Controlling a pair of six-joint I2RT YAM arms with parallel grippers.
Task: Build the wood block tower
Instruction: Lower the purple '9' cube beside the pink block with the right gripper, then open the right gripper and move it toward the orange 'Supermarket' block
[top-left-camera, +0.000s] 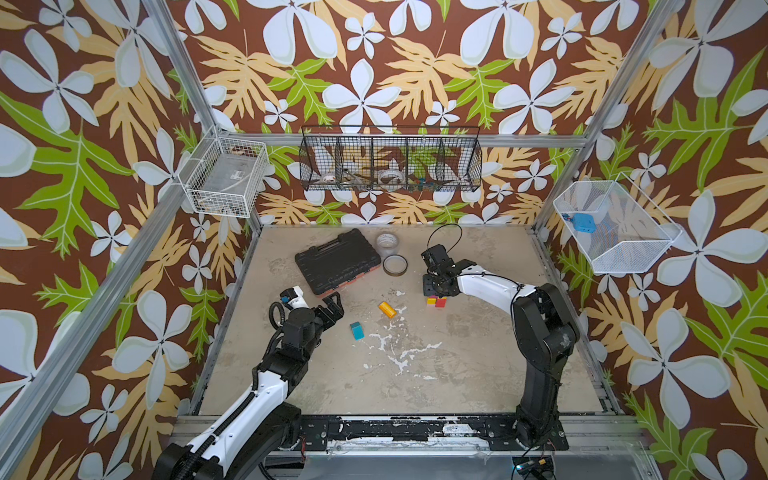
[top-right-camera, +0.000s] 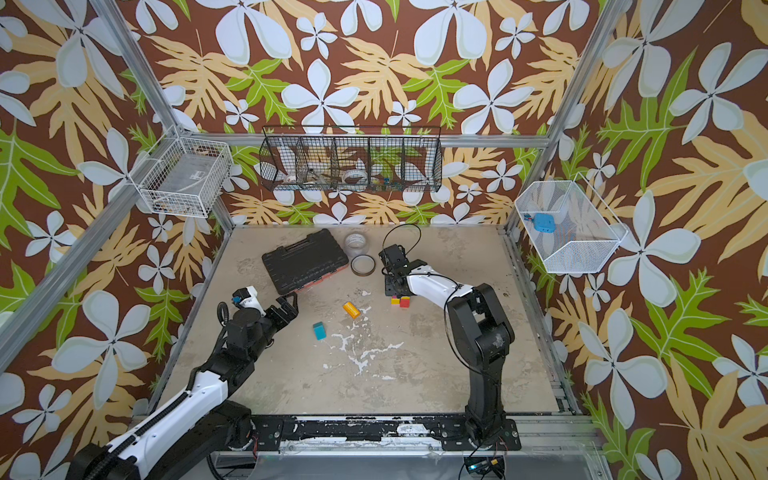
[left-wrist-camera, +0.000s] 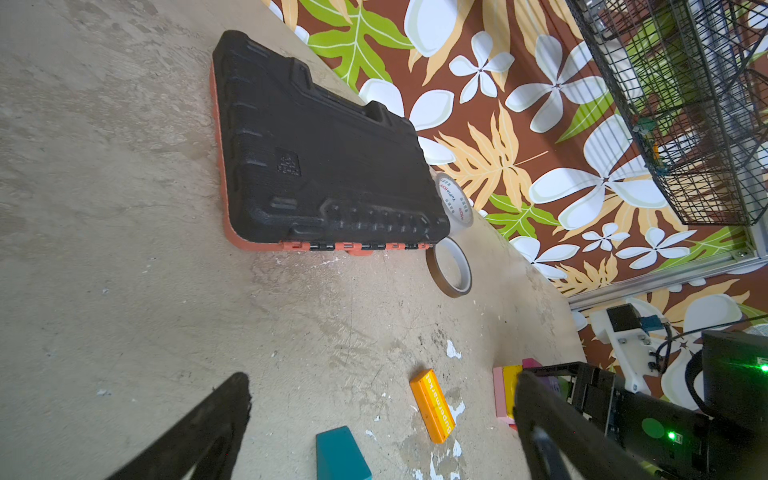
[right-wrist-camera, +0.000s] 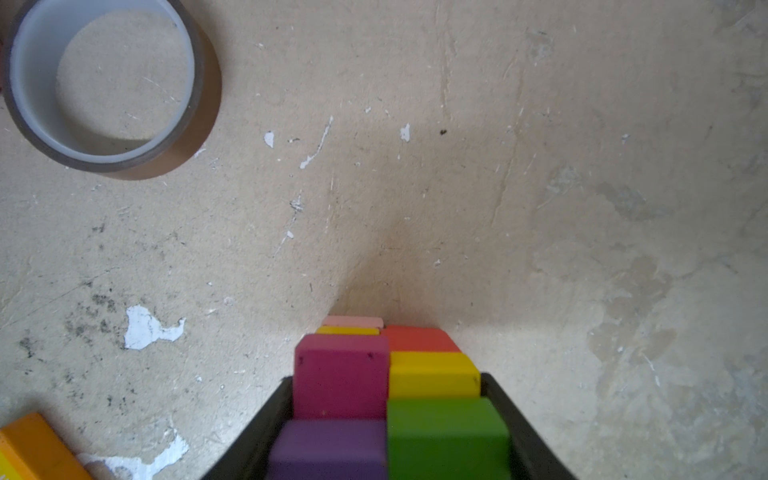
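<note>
We find the tower (top-left-camera: 437, 302) standing on the table (top-left-camera: 457, 365), a little right of the middle and directly under the right pincer (right-wrist-camera: 385, 378), which points down at a slant over it. In the right wrist view a purple cube (right-wrist-camera: 328, 449) and a green cube (right-wrist-camera: 446, 436) sit side by side on top. A magenta block (right-wrist-camera: 338, 378) and a yellow block (right-wrist-camera: 432, 374) show one step lower, then a red block (right-wrist-camera: 419, 338), and a thin edge of a pink block (right-wrist-camera: 353, 321) at the bottom. The right pincer's black fingers (right-wrist-camera: 528, 440) stand on either side of the two cubes, close against them; we cannot tell whether they press on the cubes. The left pincer (top-left-camera: 336, 306) hangs released, its fingers spread wide, near the front corner of the black case (top-left-camera: 337, 262). Two blocks lie loose on the table between the arms, well apart from the tower: an orange block (top-left-camera: 387, 309) with lettering along it, and a teal block (top-left-camera: 356, 331) nearer the left pincer. Just beside the case sit a clear tape roll (top-left-camera: 387, 245) and a brown tape ring (top-left-camera: 395, 265)
</note>
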